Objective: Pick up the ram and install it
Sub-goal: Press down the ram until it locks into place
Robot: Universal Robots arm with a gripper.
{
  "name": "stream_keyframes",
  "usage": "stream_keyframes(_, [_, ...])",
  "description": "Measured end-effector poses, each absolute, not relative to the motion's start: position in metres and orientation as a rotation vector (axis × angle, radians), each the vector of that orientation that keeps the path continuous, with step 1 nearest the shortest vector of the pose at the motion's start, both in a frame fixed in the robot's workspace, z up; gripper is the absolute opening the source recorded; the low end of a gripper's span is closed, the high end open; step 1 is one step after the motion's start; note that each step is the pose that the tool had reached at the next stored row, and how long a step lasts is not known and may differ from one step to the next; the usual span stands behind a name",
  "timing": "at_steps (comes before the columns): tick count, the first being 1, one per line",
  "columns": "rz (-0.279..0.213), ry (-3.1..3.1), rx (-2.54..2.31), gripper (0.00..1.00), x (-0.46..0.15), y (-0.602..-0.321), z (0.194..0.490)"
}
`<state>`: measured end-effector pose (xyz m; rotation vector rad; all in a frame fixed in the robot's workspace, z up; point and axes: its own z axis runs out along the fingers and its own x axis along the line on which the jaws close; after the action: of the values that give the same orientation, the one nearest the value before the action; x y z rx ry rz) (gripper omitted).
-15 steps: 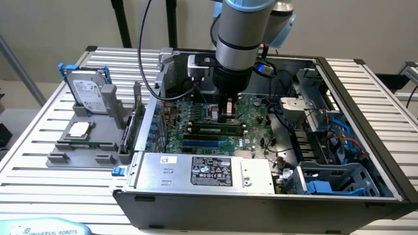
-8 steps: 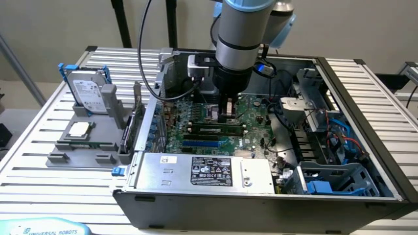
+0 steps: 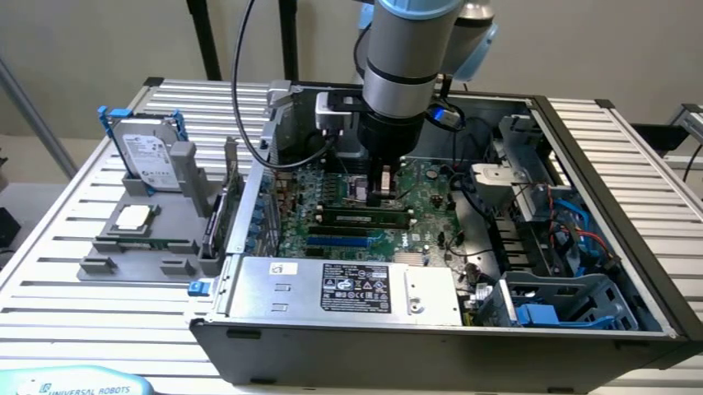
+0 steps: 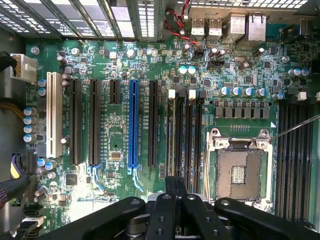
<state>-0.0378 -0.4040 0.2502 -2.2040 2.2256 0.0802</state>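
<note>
Slatted metal table is carrying a grey fixture tray on the exterior view's left, with a hard drive standing in it. Moving right, the open computer case is sitting under the arm, whose gripper, fingers together, is held just above the ram lying in the motherboard's slots. Wrist camera is revealing the bare CPU socket beside those slots.
</note>
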Motion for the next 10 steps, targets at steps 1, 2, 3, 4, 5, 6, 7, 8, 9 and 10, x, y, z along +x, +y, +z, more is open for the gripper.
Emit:
stream_keyframes(1, [0.080, 2.226, -2.204, 0.11, -0.0378, -0.4040, 0.2502])
stream_keyframes(2, [0.080, 2.226, -2.204, 0.11, -0.0378, -0.4040, 0.2502])
stream_keyframes(3, [0.080, 2.226, -2.204, 0.11, -0.0378, -0.4040, 0.2502])
stream_keyframes(4, [0.080, 2.226, -2.204, 0.11, -0.0378, -0.4040, 0.2502])
stream_keyframes(5, [0.080, 2.226, -2.204, 0.11, -0.0379, -0.4040, 0.2502])
stream_keyframes(6, [0.080, 2.226, -2.204, 0.11, -0.0382, -0.4040, 0.2501])
stream_keyframes(7, [0.080, 2.225, -2.204, 0.11, -0.0385, -0.4041, 0.2495])
stream_keyframes(8, [0.079, 2.225, -2.204, 0.11, -0.0386, -0.4041, 0.2484])
stream_keyframes(9, [0.079, 2.225, -2.204, 0.11, -0.0388, -0.4041, 0.2469])
stream_keyframes(10, [0.079, 2.225, -2.204, 0.11, -0.0391, -0.4041, 0.2452])
